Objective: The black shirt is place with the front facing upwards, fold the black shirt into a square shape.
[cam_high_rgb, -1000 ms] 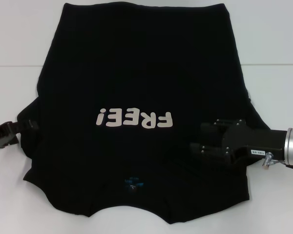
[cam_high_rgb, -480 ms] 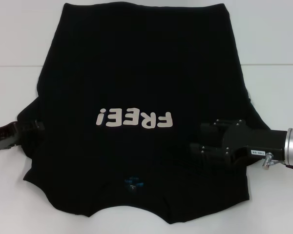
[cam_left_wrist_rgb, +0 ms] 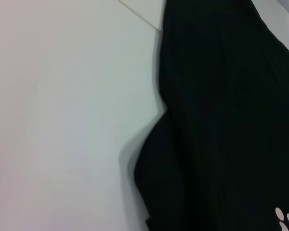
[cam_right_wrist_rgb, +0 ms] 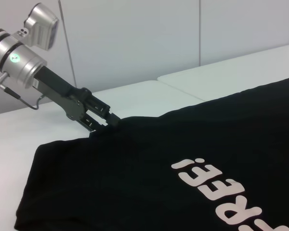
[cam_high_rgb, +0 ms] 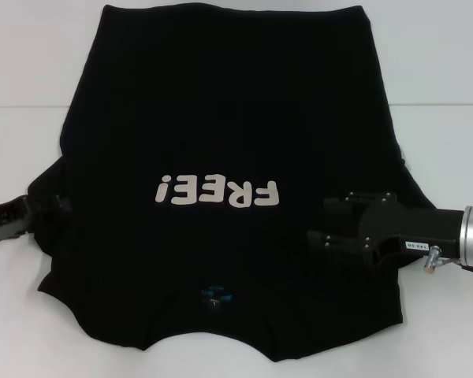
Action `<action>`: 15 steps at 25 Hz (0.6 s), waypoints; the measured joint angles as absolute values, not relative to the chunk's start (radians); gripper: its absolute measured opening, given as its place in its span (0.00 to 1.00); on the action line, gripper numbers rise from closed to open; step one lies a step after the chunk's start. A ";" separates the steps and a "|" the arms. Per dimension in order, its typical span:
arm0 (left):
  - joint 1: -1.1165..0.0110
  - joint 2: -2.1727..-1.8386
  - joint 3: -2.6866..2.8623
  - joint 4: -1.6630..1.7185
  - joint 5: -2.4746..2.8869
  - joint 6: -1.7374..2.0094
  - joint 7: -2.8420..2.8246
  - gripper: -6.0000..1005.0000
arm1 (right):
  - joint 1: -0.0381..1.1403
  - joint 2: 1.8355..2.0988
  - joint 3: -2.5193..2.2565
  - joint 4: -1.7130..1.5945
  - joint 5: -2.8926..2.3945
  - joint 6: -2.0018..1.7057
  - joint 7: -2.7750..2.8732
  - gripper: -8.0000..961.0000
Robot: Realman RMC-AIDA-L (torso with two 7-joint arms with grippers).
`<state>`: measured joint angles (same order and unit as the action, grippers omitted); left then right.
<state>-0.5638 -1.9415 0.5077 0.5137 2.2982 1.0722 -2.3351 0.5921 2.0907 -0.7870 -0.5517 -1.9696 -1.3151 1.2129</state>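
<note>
The black shirt lies spread flat on the white table, with its white "FREE!" lettering facing up and a small blue neck label near the front edge. My left gripper is at the shirt's left sleeve edge. In the right wrist view the left gripper has its fingers still wide open at the edge of the shirt. My right gripper hovers low over the shirt's right side, jaws apart and holding nothing. The left wrist view shows only the shirt's edge and bare table.
The white table reaches beyond the shirt on both sides, with a seam running across it. Pale wall panels stand behind the table in the right wrist view.
My left gripper has edged slightly inward onto the left sleeve. The right arm and the shirt have not moved.
</note>
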 joint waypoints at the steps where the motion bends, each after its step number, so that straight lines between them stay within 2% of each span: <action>1: -0.567 -1.942 0.511 0.514 2.303 1.071 -2.336 0.87 | 0.592 2.091 -0.787 -0.552 -1.970 -1.317 1.213 0.72; 4: -0.580 -1.941 0.526 0.514 2.321 1.069 -2.339 0.85 | 0.592 2.091 -0.787 -0.553 -1.970 -1.323 1.213 0.72; 9: -0.588 -1.940 0.527 0.515 2.346 1.063 -2.342 0.64 | 0.592 2.091 -0.787 -0.555 -1.970 -1.326 1.213 0.72; 15: -0.589 -1.940 0.527 0.517 2.355 1.048 -2.342 0.43 | 0.591 2.091 -0.787 -0.555 -1.970 -1.327 1.213 0.72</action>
